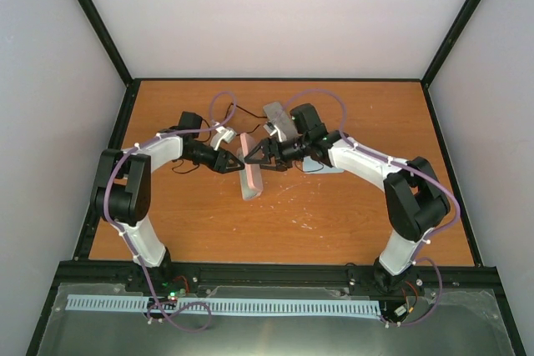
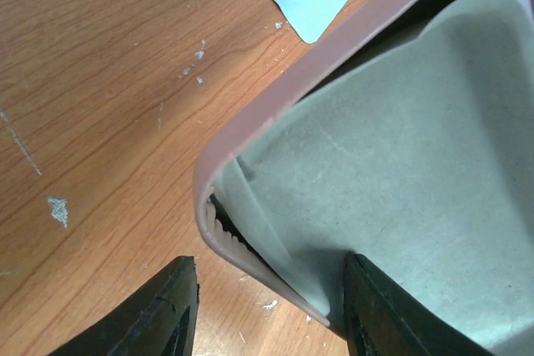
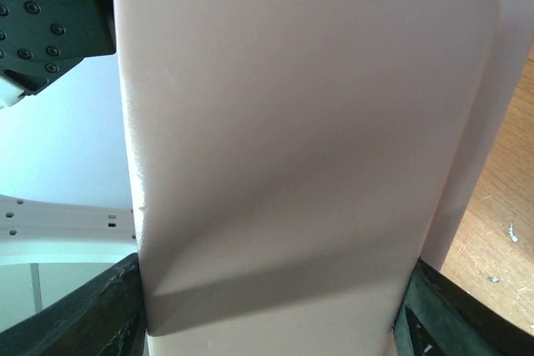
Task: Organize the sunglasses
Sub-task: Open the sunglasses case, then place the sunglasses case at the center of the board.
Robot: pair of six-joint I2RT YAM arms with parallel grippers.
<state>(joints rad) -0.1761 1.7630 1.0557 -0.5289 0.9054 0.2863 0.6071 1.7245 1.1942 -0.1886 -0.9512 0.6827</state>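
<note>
Gripping pink oblong grey-lined case (image 1: pixel 250 179) across its width with right jaws. Straddling its rim with left jaws, parted, outer side clear.

Pink case (image 1: pixel 250 178), grey lining (image 2: pixel 400 164)

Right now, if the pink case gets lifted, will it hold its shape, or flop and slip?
Probably stiff: the pink case keeps a clean curved rim. Its smooth shell could slip in the right gripper, which spans it. It's open, grey lining showing, so it may swing shut when lifted.
</note>
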